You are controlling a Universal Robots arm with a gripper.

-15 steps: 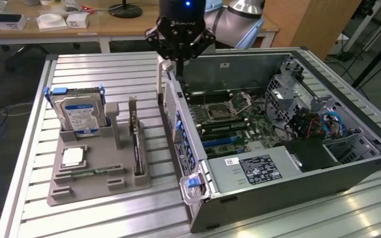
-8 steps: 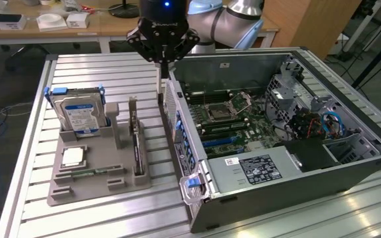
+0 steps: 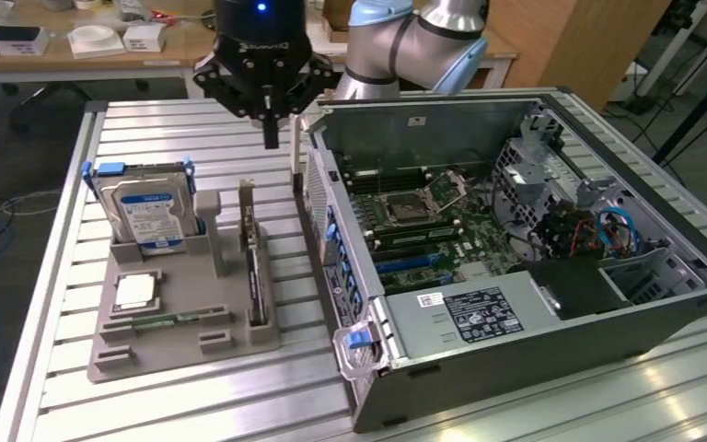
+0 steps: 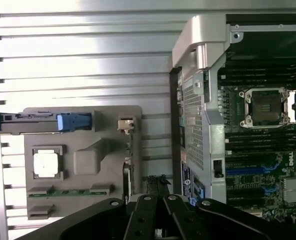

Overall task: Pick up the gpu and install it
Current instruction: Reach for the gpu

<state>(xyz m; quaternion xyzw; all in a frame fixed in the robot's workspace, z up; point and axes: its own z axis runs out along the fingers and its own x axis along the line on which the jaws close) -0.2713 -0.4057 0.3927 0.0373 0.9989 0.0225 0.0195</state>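
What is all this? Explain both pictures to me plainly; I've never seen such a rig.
It is a robot arm whose black end effector hangs shut and empty over a slatted metal table. One picture comes from a camera off the arm, the other from one on its wrist. On the table a grey holder carries a hard drive, a processor chip, a memory stick and the gpu, standing on edge, untouched. Beside it lies an open computer case.

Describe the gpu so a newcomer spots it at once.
On the exterior view's left of the open computer case sits a gray tray. The gpu stands on edge along the tray's side nearest the case: a thin dark card, unlike the blue-labelled hard drive and flat green memory stick.
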